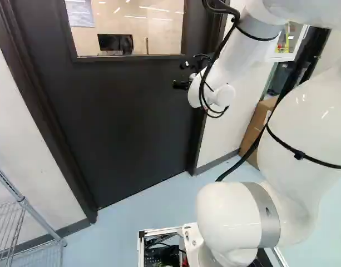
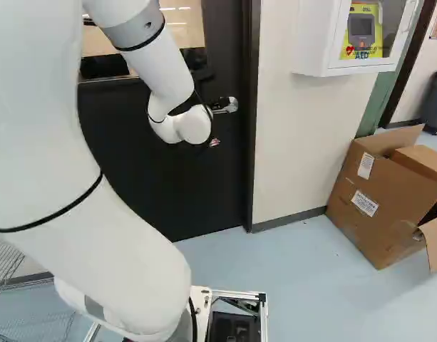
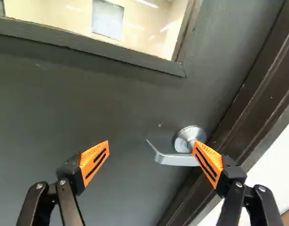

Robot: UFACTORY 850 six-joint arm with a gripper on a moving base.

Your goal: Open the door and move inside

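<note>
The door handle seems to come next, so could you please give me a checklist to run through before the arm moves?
1. Gripper open: ok, fingers wide apart.
2. Door handle visible: ok, though one finger partly covers it.
3. Handle centred between the fingers: not ok, it lies toward one finger.
4. Fingers clear of the handle: cannot tell, depth is unclear.
5. Door unlocked: cannot tell.

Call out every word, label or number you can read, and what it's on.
"AED": yellow panel inside the white wall cabinet; its finer print is too small to read.
Two white paper labels on the brown cardboard box: too small to read.
Dark grey door: none seen.
</note>
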